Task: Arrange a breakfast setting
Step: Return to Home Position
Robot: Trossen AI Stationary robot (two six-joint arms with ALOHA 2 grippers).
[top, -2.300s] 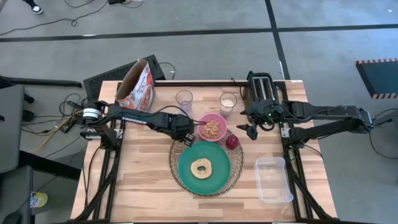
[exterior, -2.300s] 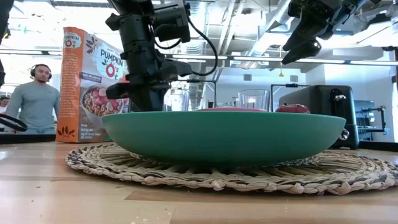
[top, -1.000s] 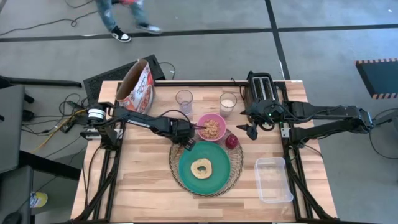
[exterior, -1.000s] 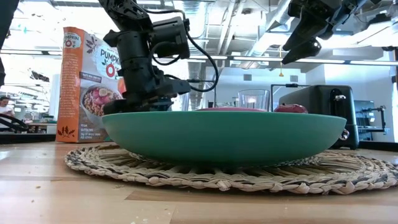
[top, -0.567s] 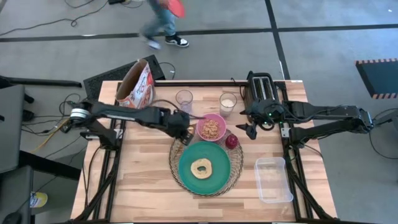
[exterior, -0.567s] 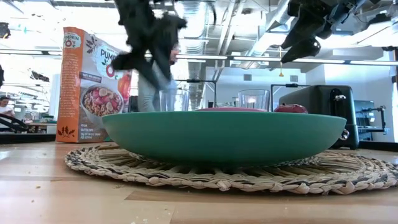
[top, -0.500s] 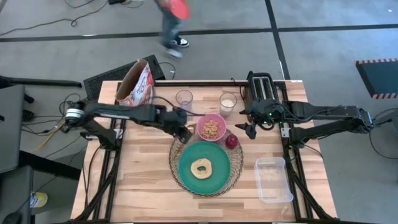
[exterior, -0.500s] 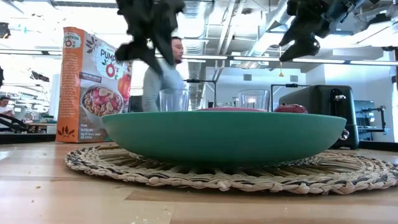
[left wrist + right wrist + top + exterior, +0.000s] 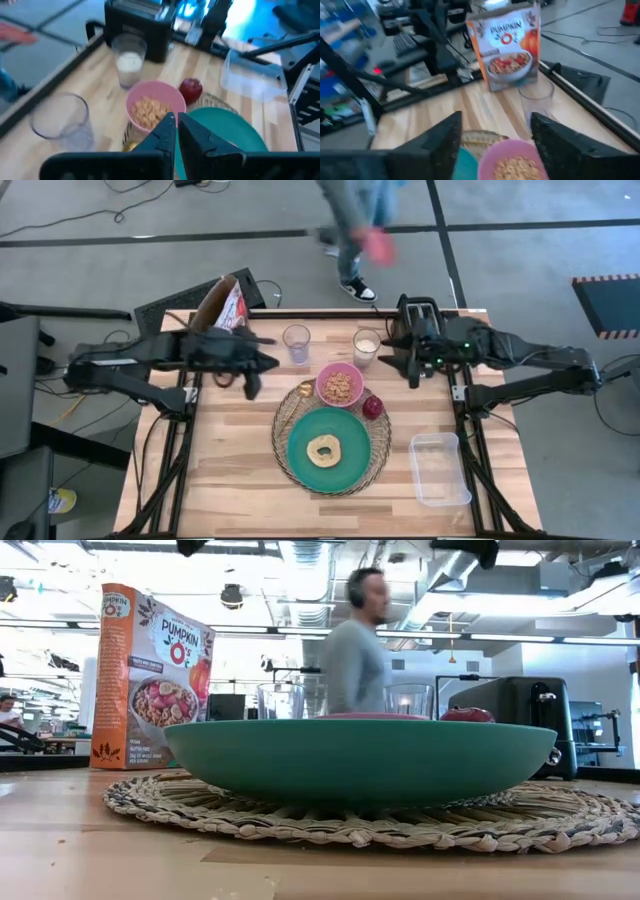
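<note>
The teal plate [image 9: 328, 450] rests on the round wicker charger [image 9: 287, 417] and carries the tan bagel [image 9: 324, 448]. Behind the plate stands the pink bowl [image 9: 340, 384], filled with cereal. The dark red fruit [image 9: 373, 407] lies at the bowl's right and a small gold spoon [image 9: 303, 389] at its left, on the charger's far edge. My left gripper [image 9: 249, 387] hangs shut and empty, high over the table to the left of the charger. My right gripper [image 9: 495, 145] hovers open in front of the toaster, holding nothing.
An orange cereal box [image 9: 222, 310] stands at the far left. An empty glass [image 9: 296, 340] and a glass of milk [image 9: 367, 345] stand behind the bowl. The black toaster [image 9: 420, 320] is far right, the clear tub [image 9: 438, 468] near right. A person walks past beyond the table.
My left gripper has left the bowl's left side, risen high, drawn back toward the table's left edge, rolled and shut empty. The spoon now lies on the charger beside the bowl. My right gripper has risen.
</note>
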